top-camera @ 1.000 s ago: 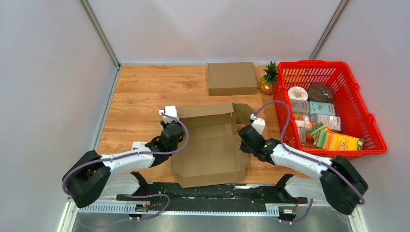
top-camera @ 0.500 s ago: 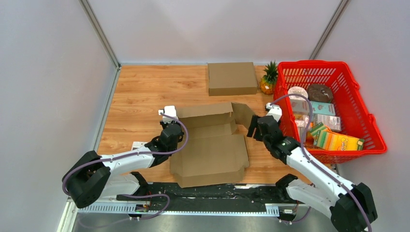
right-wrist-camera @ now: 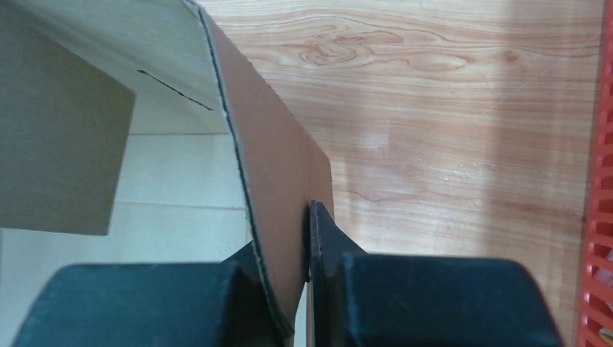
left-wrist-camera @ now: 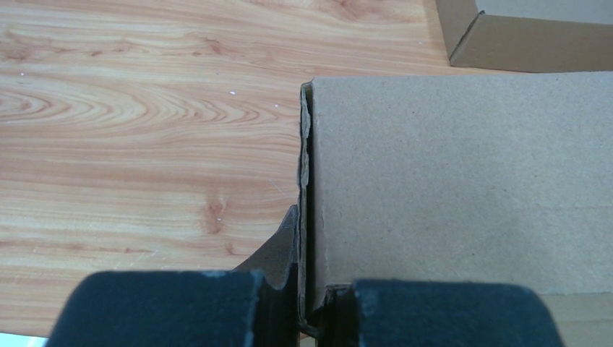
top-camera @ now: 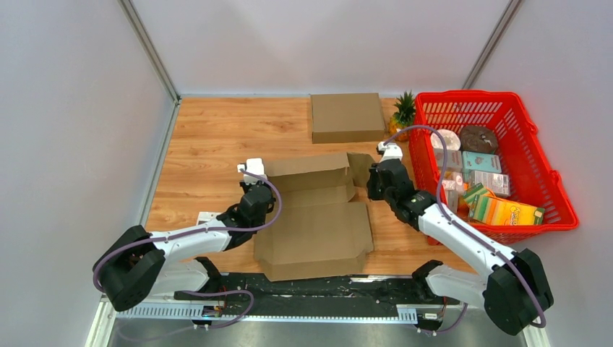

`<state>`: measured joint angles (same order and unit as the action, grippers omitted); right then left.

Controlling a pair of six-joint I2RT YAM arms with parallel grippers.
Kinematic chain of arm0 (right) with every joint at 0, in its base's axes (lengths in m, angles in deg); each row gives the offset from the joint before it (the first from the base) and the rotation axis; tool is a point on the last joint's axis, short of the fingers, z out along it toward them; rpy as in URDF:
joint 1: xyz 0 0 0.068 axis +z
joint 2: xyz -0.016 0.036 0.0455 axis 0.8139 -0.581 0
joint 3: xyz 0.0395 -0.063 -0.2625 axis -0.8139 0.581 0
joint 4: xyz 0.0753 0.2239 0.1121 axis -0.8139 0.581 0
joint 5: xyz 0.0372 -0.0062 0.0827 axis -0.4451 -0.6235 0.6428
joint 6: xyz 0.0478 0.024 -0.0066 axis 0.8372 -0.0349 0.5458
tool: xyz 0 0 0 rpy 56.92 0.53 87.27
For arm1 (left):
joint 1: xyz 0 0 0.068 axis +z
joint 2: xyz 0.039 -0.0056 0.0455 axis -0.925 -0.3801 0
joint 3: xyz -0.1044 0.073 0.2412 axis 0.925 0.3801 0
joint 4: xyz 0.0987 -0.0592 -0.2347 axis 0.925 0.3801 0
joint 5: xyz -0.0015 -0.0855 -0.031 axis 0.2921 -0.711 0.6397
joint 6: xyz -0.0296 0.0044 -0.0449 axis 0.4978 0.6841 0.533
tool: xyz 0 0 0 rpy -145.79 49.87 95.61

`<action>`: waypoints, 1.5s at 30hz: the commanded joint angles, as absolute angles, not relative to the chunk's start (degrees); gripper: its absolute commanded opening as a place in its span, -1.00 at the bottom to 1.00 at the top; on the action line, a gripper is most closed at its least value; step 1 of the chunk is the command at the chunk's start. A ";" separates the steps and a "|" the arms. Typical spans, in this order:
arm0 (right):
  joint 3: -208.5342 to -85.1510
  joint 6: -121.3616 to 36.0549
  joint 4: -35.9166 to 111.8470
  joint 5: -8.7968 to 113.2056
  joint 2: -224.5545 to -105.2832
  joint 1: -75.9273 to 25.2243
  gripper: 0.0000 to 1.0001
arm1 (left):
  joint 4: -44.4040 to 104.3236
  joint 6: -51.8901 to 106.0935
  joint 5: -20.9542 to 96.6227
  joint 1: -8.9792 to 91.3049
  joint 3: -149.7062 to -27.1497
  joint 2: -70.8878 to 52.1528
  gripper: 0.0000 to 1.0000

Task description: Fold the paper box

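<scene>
Paper box (top-camera: 314, 217) lies open on the table (top-camera: 209, 137), roughly mid-table btwn the two arms: big flat panel twd the near edge, back wall standing up along the far side, a side flap (top-camera: 359, 168) raised at the back-right corner. Left gripper (top-camera: 253, 186) is at the box's back-left corner. On the left wrist cam I see its jaws nearly closed w/ the cardboard edge pinched btwn them, two layers of board showing in the slot, so it has a grip on the wall there. Right gripper (top-camera: 376, 181) is at the back-right corner. The right wrist cam shows that flap running up from btwn the fingers (right-wrist-camera: 405, 303), board standing on edge and leaning left, jaws closed down to about the board's thickness w/ one pad against its outer face. I read that as clamped on the flap. Box interior looks pale on that cam, wood grain to the right of the flap. Elsewhere: a second cardboard box (top-camera: 347, 117), closed, at the far edge, well apart from the open one; pineapple (top-camera: 401, 116) just beside it; red basket (top-camera: 470, 95) w/ assorted packets on the right, right arm passing close to its near-left side.
</scene>
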<state>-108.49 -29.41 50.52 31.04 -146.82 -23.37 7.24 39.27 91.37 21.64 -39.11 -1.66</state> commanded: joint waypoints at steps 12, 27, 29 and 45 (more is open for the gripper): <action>-123.42 -10.72 67.78 34.10 -152.83 -16.96 -0.99 | 4.64 40.48 91.89 21.78 -39.64 -0.85 -1.00; -119.64 -14.85 65.50 29.00 -150.55 -15.89 -1.00 | 18.97 40.83 81.88 21.87 -44.13 5.11 -0.28; -118.33 -13.79 64.09 29.01 -149.94 -15.89 -1.00 | 20.11 42.93 78.97 21.87 -42.20 7.93 0.09; -117.70 -10.71 61.28 27.95 -149.84 -15.89 -0.97 | -1.95 57.70 55.07 14.32 -33.74 5.44 -0.60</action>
